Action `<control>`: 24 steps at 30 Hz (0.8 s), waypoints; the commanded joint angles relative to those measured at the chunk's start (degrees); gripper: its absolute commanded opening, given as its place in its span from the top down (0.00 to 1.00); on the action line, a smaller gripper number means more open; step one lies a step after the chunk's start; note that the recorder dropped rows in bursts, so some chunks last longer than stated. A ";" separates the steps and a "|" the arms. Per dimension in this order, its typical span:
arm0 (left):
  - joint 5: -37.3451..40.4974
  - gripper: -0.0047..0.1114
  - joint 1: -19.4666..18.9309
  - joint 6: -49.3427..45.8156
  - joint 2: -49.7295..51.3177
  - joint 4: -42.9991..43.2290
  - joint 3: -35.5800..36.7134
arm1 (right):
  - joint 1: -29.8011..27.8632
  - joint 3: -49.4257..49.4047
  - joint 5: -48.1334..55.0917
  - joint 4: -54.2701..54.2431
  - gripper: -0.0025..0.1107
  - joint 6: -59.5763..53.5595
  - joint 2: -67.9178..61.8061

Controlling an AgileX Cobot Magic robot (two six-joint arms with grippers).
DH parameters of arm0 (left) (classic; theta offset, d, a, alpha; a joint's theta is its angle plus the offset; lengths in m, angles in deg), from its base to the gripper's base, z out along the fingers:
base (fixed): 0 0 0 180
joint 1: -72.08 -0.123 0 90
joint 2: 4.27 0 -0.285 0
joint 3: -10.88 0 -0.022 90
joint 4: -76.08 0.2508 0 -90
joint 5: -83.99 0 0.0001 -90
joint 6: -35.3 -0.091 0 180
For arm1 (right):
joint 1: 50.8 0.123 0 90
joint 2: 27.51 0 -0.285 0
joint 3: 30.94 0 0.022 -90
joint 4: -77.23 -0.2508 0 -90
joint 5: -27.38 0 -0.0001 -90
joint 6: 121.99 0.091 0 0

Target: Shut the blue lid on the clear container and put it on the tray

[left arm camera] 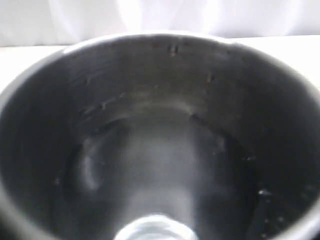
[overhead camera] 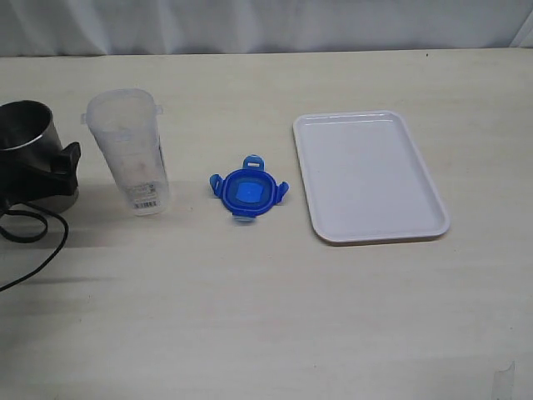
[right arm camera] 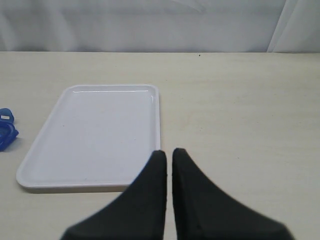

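Observation:
The clear container (overhead camera: 129,154) stands upright and uncovered at the left of the table, leaning slightly. The blue lid (overhead camera: 248,190) lies flat to its right with its flaps spread; one edge of the lid (right arm camera: 6,131) also shows in the right wrist view. The white tray (overhead camera: 366,175) lies further right with nothing on it, and the same tray (right arm camera: 95,132) lies just ahead of my right gripper (right arm camera: 166,151), which is shut and holds nothing. My left gripper is open around a grey metal cup (overhead camera: 29,154), with one black finger (overhead camera: 65,163) at the cup's side.
The metal cup's inside (left arm camera: 160,150) fills the left wrist view. A black cable (overhead camera: 33,242) loops on the table below the cup. A white curtain hangs behind the table's far edge.

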 commanded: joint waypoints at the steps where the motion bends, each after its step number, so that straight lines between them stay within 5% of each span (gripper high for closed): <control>1: -0.84 0.07 0.08 0.38 0.04 0.82 -0.24 | 0.06 -0.14 -0.23 -0.15 0.94 -0.34 0.28; 24: -0.84 0.07 0.08 0.38 0.04 -1.06 -0.27 | 0.06 -0.14 -0.23 -0.15 0.94 -0.34 0.28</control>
